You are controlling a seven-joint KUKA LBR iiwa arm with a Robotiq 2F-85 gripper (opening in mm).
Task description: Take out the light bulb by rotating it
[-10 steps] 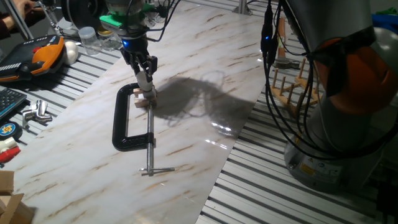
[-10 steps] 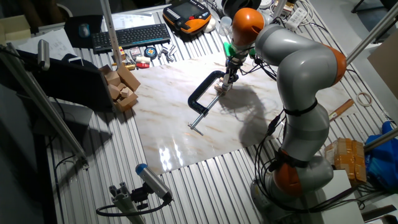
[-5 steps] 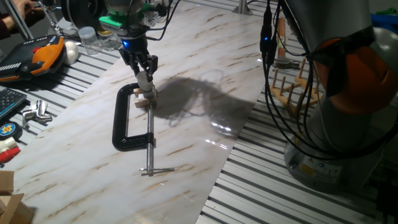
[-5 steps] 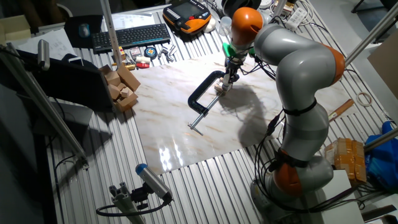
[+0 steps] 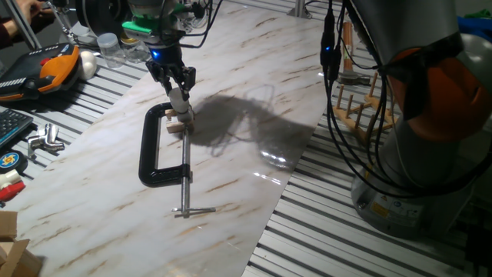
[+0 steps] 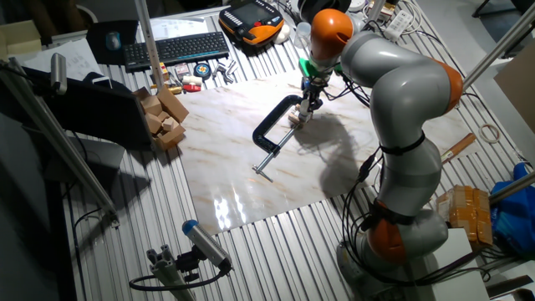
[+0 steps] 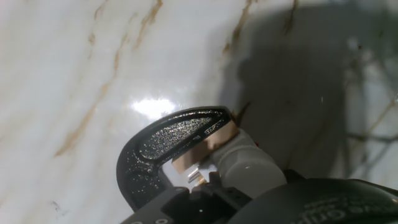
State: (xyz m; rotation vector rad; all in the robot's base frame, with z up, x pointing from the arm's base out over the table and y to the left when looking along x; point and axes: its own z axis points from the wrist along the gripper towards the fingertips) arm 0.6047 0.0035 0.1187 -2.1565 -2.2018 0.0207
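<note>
The light bulb (image 5: 179, 100) is small and frosted white. It stands upright on a small wooden block (image 5: 177, 124) held in a black C-clamp (image 5: 148, 150) that lies flat on the marble board (image 5: 231, 161). My gripper (image 5: 177, 91) comes down from above with its fingers closed around the bulb. In the hand view the bulb (image 7: 247, 165) sits right at my fingers, above the block (image 7: 208, 148) and the clamp's jaw end (image 7: 163, 148). In the other fixed view my gripper (image 6: 308, 102) is at the clamp's far end (image 6: 272, 127). The bulb's screw base is hidden.
An orange-and-black tool (image 5: 55, 68) with a white ball and clear jars (image 5: 114, 48) stand at the back left. A wooden peg rack (image 5: 355, 100) stands off the board's right edge. Wooden blocks (image 6: 164, 117) and a keyboard (image 6: 175, 48) lie beyond the board.
Almost nothing: my gripper stays closed on the bulb at the same spot, with at most a slight turn of the hand. Clamp and block have not moved.
</note>
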